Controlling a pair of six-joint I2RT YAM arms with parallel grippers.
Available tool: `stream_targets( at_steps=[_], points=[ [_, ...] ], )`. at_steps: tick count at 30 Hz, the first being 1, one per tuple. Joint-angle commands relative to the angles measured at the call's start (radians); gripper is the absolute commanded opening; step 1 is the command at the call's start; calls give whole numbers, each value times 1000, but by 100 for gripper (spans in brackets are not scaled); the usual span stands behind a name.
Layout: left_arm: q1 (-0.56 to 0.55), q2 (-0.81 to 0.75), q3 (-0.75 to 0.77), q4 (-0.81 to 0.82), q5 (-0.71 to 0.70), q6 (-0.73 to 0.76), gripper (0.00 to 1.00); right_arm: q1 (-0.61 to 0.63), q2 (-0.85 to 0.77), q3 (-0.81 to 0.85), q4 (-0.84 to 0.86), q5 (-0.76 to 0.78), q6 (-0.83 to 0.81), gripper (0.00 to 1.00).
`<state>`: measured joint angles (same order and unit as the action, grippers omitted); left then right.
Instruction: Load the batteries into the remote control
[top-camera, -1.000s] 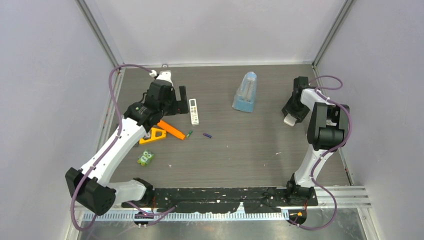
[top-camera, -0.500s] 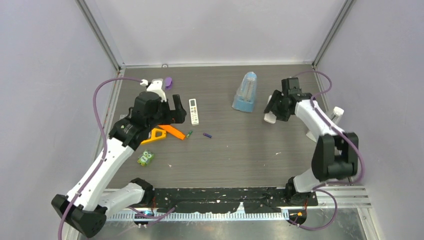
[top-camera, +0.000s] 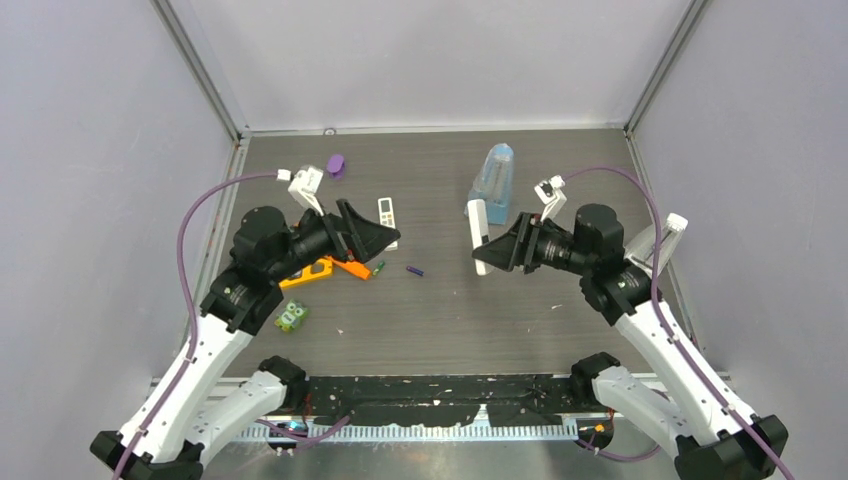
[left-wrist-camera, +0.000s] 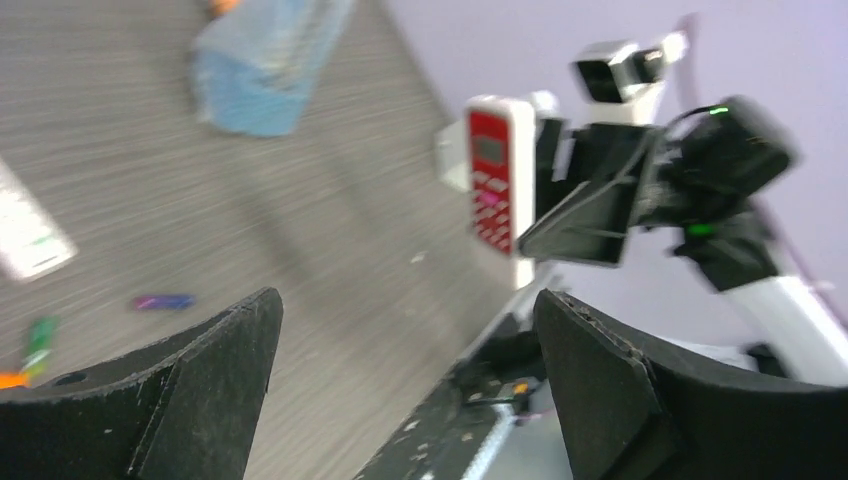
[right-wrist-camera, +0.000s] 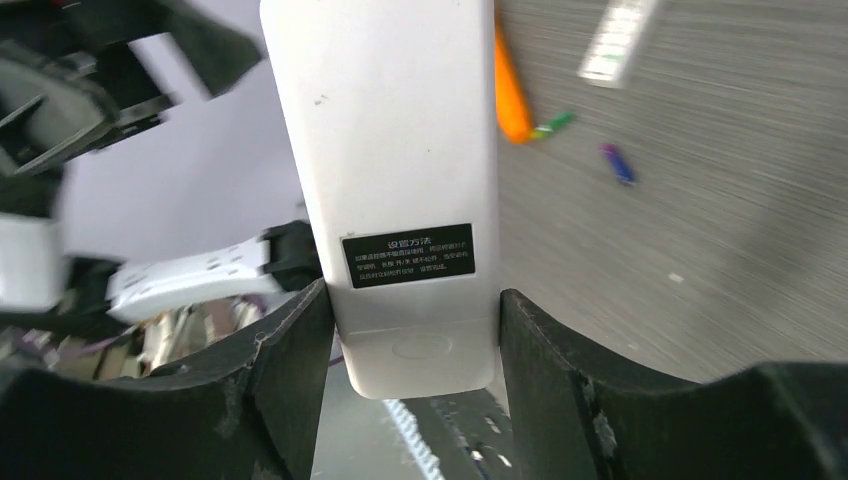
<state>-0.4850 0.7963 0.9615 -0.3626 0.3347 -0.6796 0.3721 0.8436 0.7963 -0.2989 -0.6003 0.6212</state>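
Note:
My right gripper (top-camera: 492, 246) is shut on the lower end of a white remote control (top-camera: 479, 232), held upright above the table's middle. In the right wrist view its plain white back (right-wrist-camera: 400, 150) with a black label sits between the jaws. In the left wrist view its red button face (left-wrist-camera: 495, 175) shows. Two batteries lie on the table: a green one (top-camera: 378, 267) and a purple one (top-camera: 414, 270), both left of the held remote. My left gripper (top-camera: 385, 236) hangs wide open in the air, empty, pointing right toward the remote.
A second white remote (top-camera: 387, 218) lies flat behind the left gripper. An orange piece (top-camera: 348, 264), a yellow triangle (top-camera: 311, 270) and a green toy (top-camera: 291, 316) lie at the left. A blue container (top-camera: 492, 183) stands at the back, and a purple cap (top-camera: 336, 164) lies at the back left.
The right arm swung from the back right toward the middle with the remote in its jaws. The left arm rose and turned its open gripper to face right.

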Motion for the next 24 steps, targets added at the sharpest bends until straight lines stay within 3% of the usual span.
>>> stream_targets(
  at_steps=[1,4,12,14,20,24],
  points=[
    [-9,-17,-79,502,288,-271,98,34,-72,-30,371,-230,197,29],
    [-47,26,-105,732,374,-354,95,62,-70,-13,509,-271,291,32],
    [-179,120,-6,740,312,-311,93,109,27,50,913,-368,583,33],
    [-190,119,-5,776,291,-308,94,115,35,61,931,-370,613,33],
    [-222,140,14,813,279,-299,95,138,41,92,800,-349,509,33],
    [-224,117,22,716,193,-248,95,201,50,238,359,-212,179,33]
  ],
)
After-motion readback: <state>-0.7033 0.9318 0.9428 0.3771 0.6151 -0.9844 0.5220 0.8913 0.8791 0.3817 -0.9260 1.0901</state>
